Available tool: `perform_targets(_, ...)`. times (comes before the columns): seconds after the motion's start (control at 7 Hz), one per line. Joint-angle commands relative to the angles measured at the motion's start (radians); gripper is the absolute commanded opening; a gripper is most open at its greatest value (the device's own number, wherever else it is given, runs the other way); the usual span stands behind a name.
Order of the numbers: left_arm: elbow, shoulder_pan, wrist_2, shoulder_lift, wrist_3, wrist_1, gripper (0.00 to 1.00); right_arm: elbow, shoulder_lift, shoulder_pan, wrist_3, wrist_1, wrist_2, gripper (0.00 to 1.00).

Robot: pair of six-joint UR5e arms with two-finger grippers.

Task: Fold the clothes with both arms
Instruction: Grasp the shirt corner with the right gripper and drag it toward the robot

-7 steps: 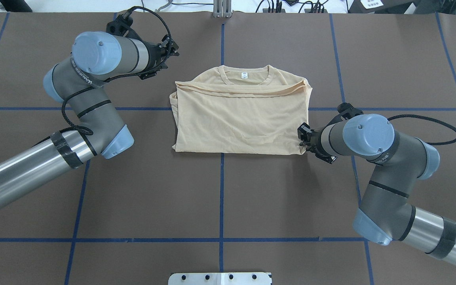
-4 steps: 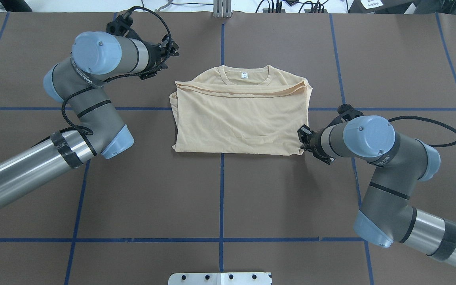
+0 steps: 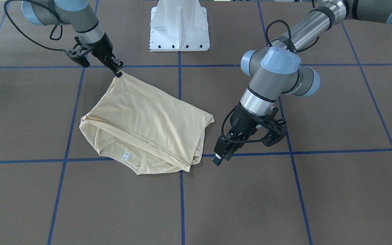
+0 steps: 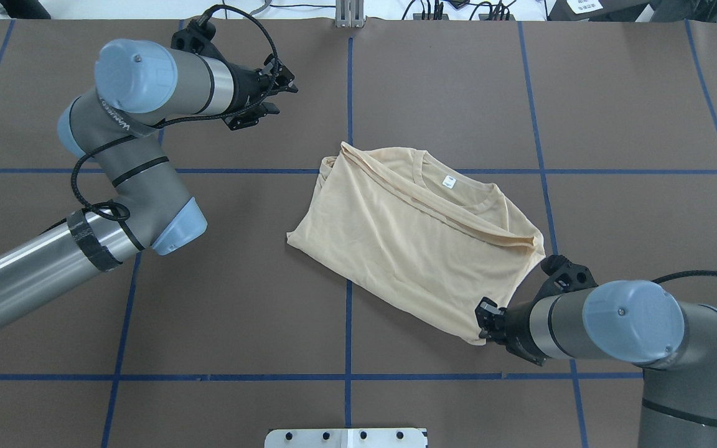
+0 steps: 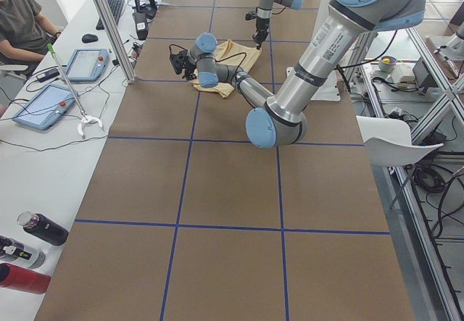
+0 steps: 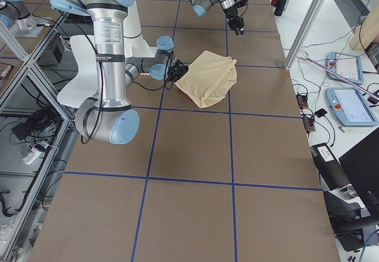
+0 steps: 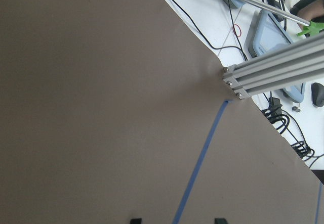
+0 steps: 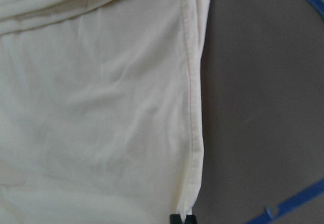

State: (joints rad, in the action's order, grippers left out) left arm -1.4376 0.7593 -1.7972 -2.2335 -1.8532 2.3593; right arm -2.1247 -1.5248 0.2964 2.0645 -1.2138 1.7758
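T-shirt folded, corner nipped by right pincer — left pincer spread, apart

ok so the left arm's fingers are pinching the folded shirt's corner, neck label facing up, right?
Wrong arm: the right gripper pinches a corner of the shirt. The overhead view shows the left gripper apart from it, over the table. The neck label does face up.

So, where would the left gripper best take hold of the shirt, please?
Probably the free hem corner of the shirt, approached low from the robot's left. It lies flat, points toward the open left gripper, and mirrors the corner the right gripper pinches.
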Motion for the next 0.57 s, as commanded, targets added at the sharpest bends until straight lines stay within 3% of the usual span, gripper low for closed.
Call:
perform_targets(0.0, -0.125, -0.008, -0.086, 0.086, -0.03, 0.0, 0.58, -0.086, -0.009, -0.096, 0.047, -0.062, 0.088, 0.0)
perform_targets(0.14, -0.141, -0.036, -0.085, 0.097, -0.047, -0.017, 0.58, -0.087, -0.008, -0.132, 0.074, -0.062, 0.085, 0.98)
perform_targets(0.43, -0.199, -0.108, -0.074, 0.11, -0.055, -0.126, 0.62, -0.101, -0.009, -0.139, 0.079, -0.062, 0.083, 1.0)
